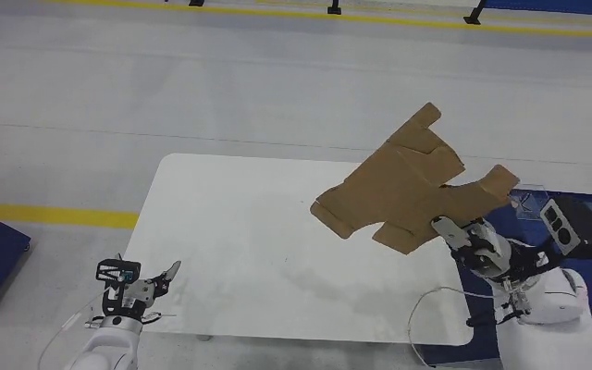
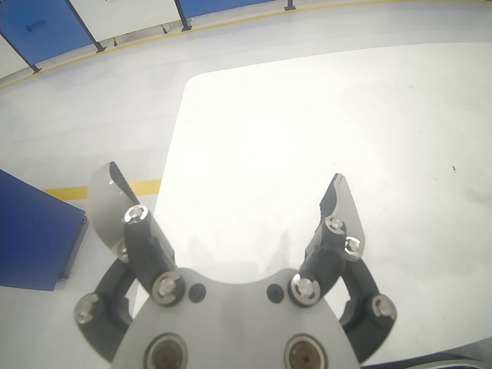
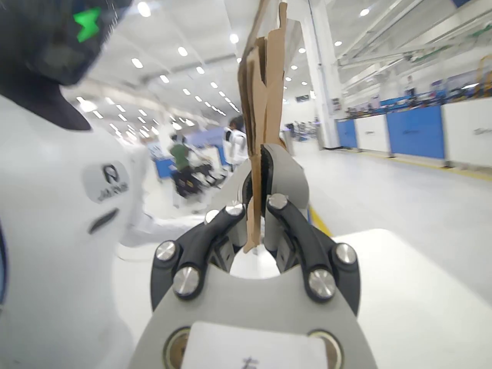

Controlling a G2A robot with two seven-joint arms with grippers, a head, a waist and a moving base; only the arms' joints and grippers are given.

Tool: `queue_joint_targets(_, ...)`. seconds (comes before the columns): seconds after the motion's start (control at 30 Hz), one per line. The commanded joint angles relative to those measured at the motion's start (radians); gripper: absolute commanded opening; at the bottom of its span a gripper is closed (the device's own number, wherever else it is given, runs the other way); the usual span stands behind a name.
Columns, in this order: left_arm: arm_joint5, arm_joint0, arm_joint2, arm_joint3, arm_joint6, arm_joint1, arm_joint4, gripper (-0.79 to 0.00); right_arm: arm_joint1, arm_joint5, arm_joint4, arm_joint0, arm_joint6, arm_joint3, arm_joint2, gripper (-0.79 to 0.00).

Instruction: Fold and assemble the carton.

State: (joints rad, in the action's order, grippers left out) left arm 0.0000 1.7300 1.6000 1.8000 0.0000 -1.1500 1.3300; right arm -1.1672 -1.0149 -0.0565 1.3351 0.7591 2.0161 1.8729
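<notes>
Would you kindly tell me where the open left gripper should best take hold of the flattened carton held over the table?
Probably the free flap of the carton nearest the left gripper, approached from that side with jaws straddling the thin sheet; the right gripper pinches the opposite flap.

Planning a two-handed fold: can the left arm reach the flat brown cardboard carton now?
Probably, though far off: only white table lies between the open left gripper and the brown cardboard carton, held aloft by the right gripper.

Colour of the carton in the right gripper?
Plain brown; the carton shows best in the top view.
</notes>
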Motion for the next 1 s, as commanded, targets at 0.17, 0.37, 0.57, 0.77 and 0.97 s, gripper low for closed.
queue_joint_targets(0.17, 0.0, 0.0, 0.0, 0.0, 0.0, 0.0, 0.0, 0.0, -0.016, 0.003, 0.623, -0.04, -0.298, 0.241, 0.246, -0.785)
queue_joint_targets(0.37, 0.0, 0.0, 0.0, 0.0, 0.0, 0.0, 0.0, 0.0, -0.005, 0.003, 1.187, -0.057, -0.711, 0.334, 0.349, -0.785)
queue_joint_targets(0.57, 0.0, 0.0, 0.0, 0.0, 0.0, 0.0, 0.0, 0.0, 0.02, 0.094, 1.809, -0.023, -1.23, 0.334, 0.358, -0.785)
queue_joint_targets(0.77, 0.0, 0.0, 0.0, 0.0, 0.0, 0.0, 0.0, 0.0, 0.029, 0.508, 2.286, 0.203, -1.585, 0.334, 0.28, -0.785)
queue_joint_targets(0.97, 0.0, 0.0, 0.0, 0.0, 0.0, 0.0, 0.0, 0.0, 0.022, 0.795, 2.464, 0.373, -1.669, 0.334, 0.21, -0.785)
